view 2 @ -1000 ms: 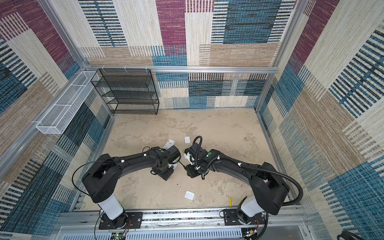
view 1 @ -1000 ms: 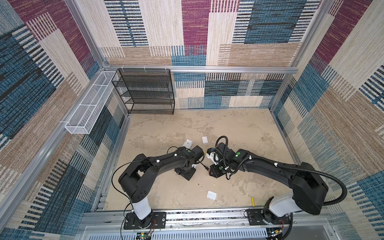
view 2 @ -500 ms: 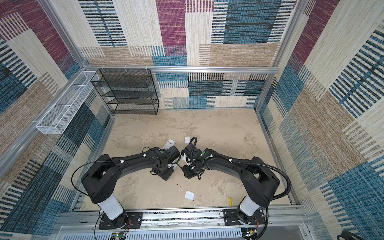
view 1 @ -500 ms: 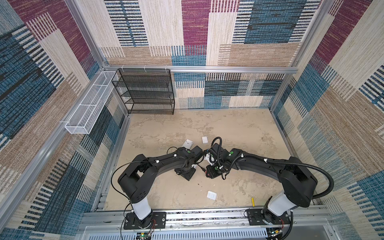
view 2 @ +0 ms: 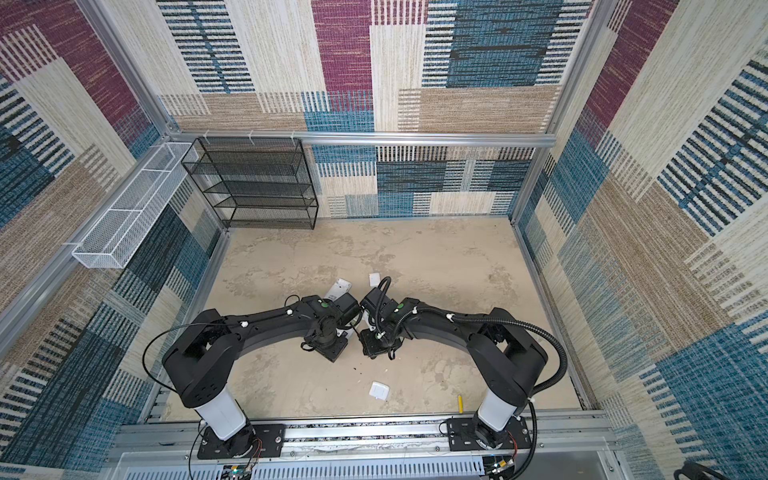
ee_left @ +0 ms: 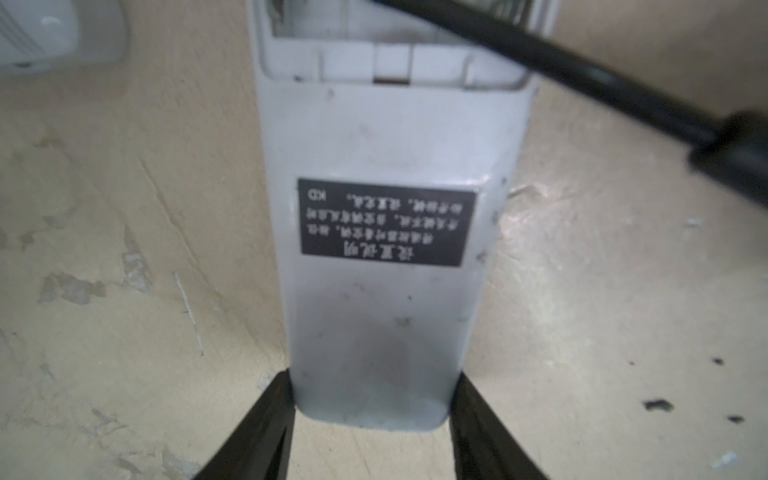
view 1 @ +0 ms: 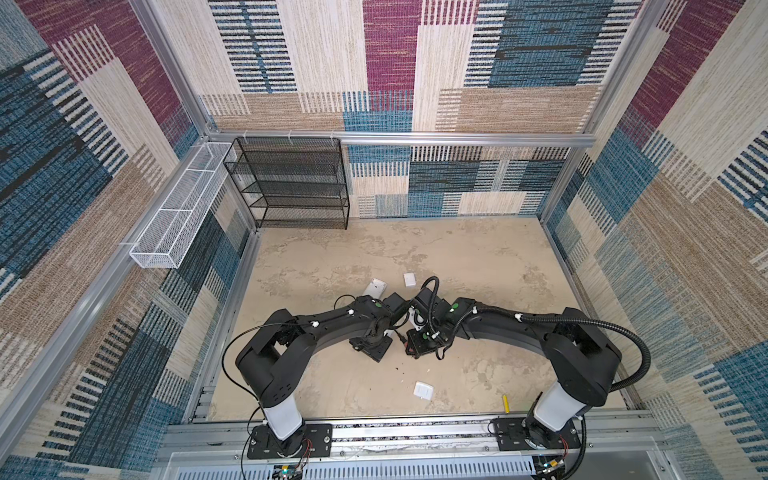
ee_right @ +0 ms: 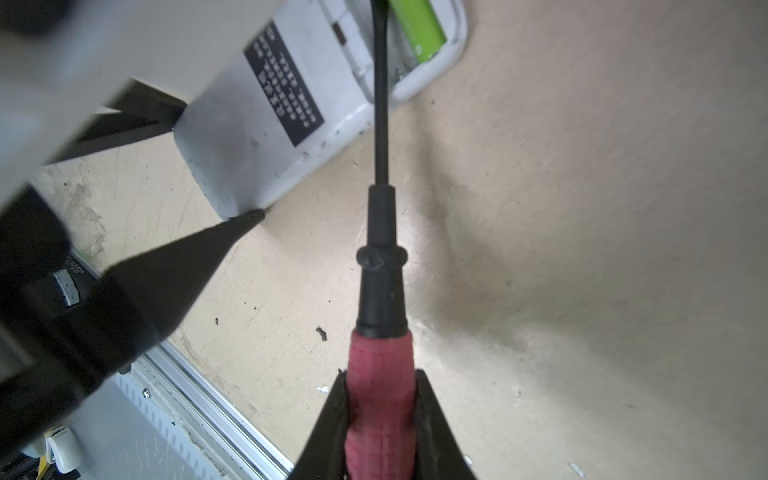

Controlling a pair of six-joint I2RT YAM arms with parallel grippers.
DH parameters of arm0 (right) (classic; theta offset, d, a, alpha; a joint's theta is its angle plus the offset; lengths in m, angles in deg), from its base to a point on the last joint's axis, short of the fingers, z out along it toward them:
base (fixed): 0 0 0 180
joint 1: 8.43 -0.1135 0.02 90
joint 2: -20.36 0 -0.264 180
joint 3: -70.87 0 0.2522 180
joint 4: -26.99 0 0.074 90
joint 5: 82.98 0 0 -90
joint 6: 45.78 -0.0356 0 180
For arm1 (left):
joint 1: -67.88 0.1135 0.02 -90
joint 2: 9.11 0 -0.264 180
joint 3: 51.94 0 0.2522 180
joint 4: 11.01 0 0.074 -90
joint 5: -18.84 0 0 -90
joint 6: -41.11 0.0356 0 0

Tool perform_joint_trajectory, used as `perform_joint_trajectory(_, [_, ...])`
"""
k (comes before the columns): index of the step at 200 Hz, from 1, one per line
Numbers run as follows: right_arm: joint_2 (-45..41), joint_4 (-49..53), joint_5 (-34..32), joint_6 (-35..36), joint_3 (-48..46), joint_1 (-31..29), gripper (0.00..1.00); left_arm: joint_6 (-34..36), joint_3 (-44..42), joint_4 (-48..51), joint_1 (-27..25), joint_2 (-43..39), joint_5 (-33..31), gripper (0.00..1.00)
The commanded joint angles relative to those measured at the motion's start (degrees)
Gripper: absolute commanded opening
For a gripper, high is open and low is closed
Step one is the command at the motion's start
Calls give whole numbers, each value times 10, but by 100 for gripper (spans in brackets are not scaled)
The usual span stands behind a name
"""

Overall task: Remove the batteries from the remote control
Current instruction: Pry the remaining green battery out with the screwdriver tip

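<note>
A grey-white remote control [ee_left: 386, 291] lies face down on the floor, its battery bay [ee_left: 390, 37] uncovered. My left gripper [ee_left: 372, 386] is shut on the remote's near end, one finger on each side. My right gripper [ee_right: 380, 384] is shut on the red handle of a screwdriver [ee_right: 380, 266]. Its black shaft reaches into the bay beside a light green battery [ee_right: 419, 29] that still sits there; the tip is cut off by the frame edge. In both top views a yellow battery [view 1: 506, 403] [view 2: 460, 403] lies loose by the front rail.
Two small white covers [view 1: 423, 390] [view 1: 409, 279] lie on the floor, one in front of the arms and one behind. A second white remote [view 1: 376, 287] rests behind the left arm. A black wire shelf [view 1: 291, 183] and white wire basket [view 1: 174, 216] stand at the back left.
The right arm has shifted left, bringing the screwdriver closer to the remote. The left arm and the remote have not moved.
</note>
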Motion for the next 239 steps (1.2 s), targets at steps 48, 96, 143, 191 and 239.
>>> perform_joint_trajectory(48, [9, -66, -27, -61, 1, -4, 0, -14, -8, -39, -3, 6, 31, 44])
perform_joint_trajectory(96, [-6, -59, -48, -47, -4, -3, 0, -23, -9, -36, -2, 9, 26, 44])
perform_joint_trajectory(143, [-29, -52, -65, -33, 2, -2, 0, -24, -6, -20, 2, 16, 22, 44])
perform_joint_trajectory(191, [-41, -58, -58, -24, -5, -2, 0, -25, -2, -5, 4, 18, 19, 44])
perform_joint_trajectory(239, [-59, -61, -55, -19, -15, -1, 0, -23, 7, 10, 4, 21, 11, 44])
